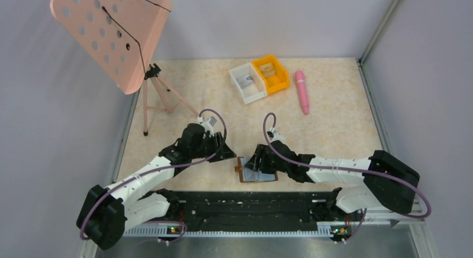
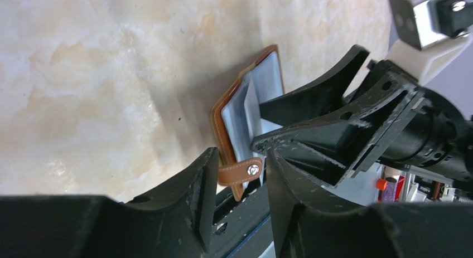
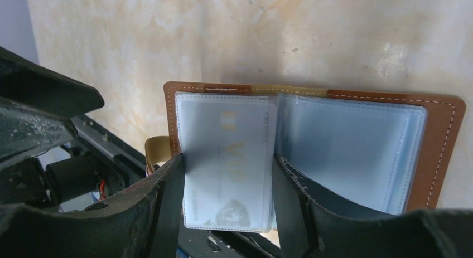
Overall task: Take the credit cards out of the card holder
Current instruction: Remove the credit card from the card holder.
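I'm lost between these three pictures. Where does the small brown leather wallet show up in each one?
Top external: the small brown leather wallet lies open at bottom centre, between the two arm tips.
Left wrist: middle of the picture, seen slanted, partly hidden.
Right wrist: spread open across the middle and right.
Shared landmark: its brown clasp tab, sticking out from one edge in every view.

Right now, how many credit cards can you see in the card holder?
1: a pale card with gold lettering, tucked into the left half of the open card holder as the right wrist view shows it. More may be hidden in its cloudy pockets.
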